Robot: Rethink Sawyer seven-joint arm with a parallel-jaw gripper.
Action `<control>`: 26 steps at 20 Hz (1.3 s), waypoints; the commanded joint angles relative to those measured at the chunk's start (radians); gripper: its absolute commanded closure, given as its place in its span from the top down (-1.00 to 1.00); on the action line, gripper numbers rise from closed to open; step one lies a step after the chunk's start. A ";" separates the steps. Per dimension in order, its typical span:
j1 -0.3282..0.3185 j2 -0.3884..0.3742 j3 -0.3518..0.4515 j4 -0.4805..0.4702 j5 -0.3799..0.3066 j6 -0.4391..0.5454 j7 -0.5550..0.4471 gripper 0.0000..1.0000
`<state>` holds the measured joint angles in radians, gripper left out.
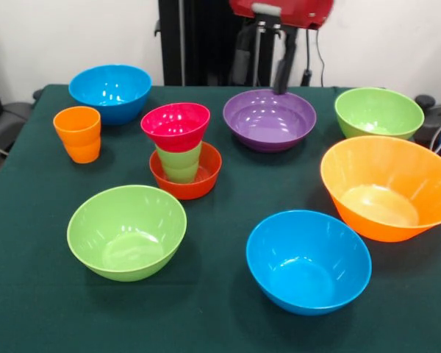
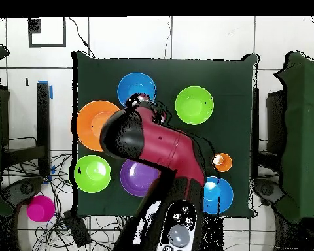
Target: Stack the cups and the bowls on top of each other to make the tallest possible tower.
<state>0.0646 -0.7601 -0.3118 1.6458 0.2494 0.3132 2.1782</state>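
Already three pieces up: tower (image 1: 179,154) near table centre, red-orange bowl (image 1: 198,184) at the base, light green cup (image 1: 180,163) in it, pink bowl (image 1: 176,125) on top.
Glossy thin plastic, so probably light, stiff and slippery; best grip is likely a rim pinch, and the top-heavy pink bowl could tip if bumped. Orange cup (image 1: 78,133) stands just left of the tower, blue bowl (image 1: 110,92) behind it. Purple bowl (image 1: 269,118) sits under the arm (image 2: 161,145); lime bowl (image 1: 126,231), second blue bowl (image 1: 309,260), big orange bowl (image 1: 386,187) and far lime bowl (image 1: 378,112) ring the tower, narrowing approach. Gripper mostly hidden, but jaws are open and empty.
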 commanded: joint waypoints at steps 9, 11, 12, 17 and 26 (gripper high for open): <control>0.061 -0.011 0.018 0.068 -0.013 0.137 0.116 1.00; 0.048 -0.024 0.027 0.085 -0.013 0.127 0.104 1.00; 0.039 -0.032 0.035 0.093 -0.016 0.118 0.093 1.00; 0.033 -0.042 0.038 0.131 -0.021 0.088 0.097 1.00; 0.034 -0.018 0.046 0.149 -0.012 0.032 0.128 1.00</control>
<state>0.1093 -0.8131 -0.3328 1.7007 0.2494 0.3132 2.1782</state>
